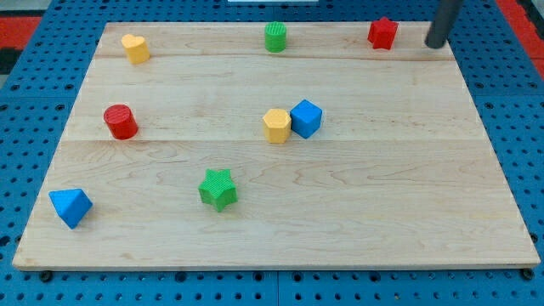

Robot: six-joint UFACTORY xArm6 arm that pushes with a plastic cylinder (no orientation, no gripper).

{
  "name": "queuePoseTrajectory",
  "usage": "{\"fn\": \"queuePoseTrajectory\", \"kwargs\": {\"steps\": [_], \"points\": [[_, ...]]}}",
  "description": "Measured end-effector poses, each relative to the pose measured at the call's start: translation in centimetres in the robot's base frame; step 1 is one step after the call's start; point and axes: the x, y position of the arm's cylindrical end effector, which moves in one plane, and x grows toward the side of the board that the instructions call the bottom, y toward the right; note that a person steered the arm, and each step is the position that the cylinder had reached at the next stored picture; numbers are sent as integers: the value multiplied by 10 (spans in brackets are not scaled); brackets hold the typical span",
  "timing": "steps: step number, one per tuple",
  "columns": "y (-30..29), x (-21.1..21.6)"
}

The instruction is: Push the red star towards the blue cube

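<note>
The red star (382, 33) sits near the top right of the wooden board (382, 212). The blue cube (306, 118) is near the board's middle, touching a yellow hexagonal block (277, 126) on its left. My tip (435, 44) is the lower end of the dark rod at the top right corner, to the right of the red star and apart from it by a small gap.
A green cylinder (275, 37) is at top centre. A yellow heart-shaped block (135, 48) is at top left. A red cylinder (121, 121) is at the left. A green star (218, 189) is below centre. A blue triangular block (70, 206) is at bottom left.
</note>
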Motion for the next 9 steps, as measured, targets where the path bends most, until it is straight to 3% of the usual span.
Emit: {"fn": "queuePoseTrajectory", "kwargs": {"steps": [1,6,8,9], "points": [[-2,-34],[-129,-2],[-78,25],[-86,48]]}}
